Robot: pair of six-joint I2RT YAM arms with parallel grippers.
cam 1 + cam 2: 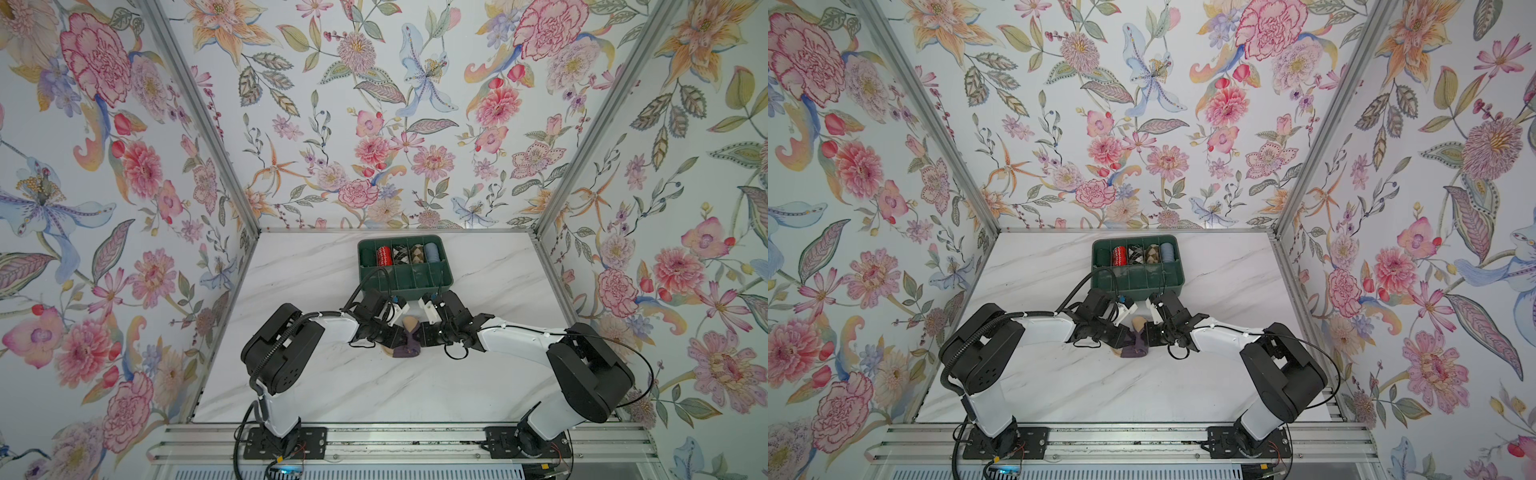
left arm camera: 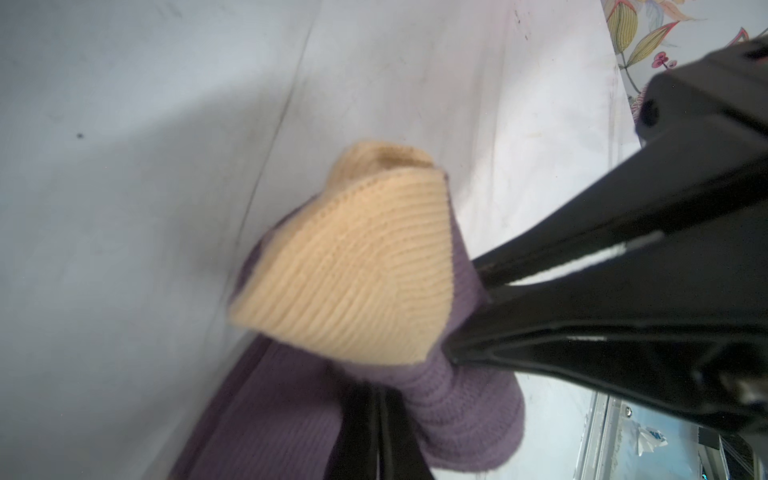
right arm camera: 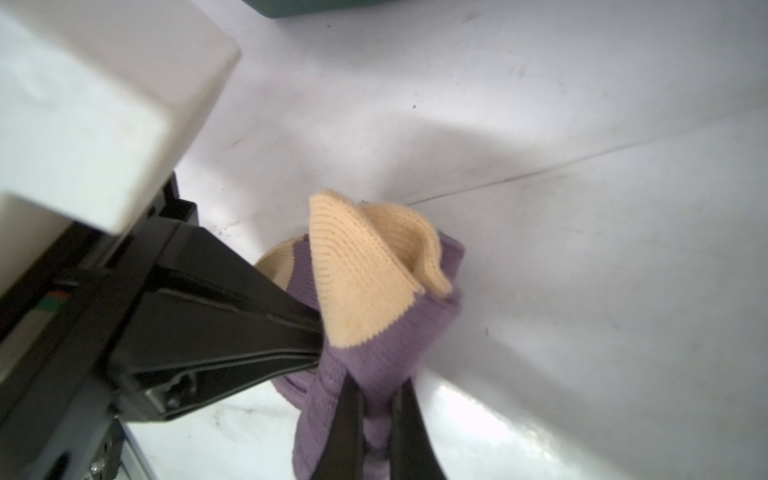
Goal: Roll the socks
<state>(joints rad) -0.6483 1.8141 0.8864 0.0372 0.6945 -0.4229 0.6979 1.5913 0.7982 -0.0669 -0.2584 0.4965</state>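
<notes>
I have the socks (image 1: 408, 341) pinched from two sides, just in front of the tray (image 1: 446, 283) and not touching it. The left gripper (image 2: 380, 415) is squeezed shut on the purple part. The right gripper (image 3: 376, 407) is squeezed shut on the purple part too, and it comes in from the other side. In the left wrist view the right gripper (image 2: 465, 307) bites just beside the tan toe. The toe sticks up between them, and some cloth rests on the table (image 1: 332, 386).

I think I hold both sides so the cloth stays tight and does not flop open while I roll.

The tray's front wall is close behind both grippers, so I should not push that way. Rolls (image 1: 384, 255) sit in the tray's back row. There is lots of bare table in front of the tray, toward the arm bases. The side walls are well apart from the tray.
</notes>
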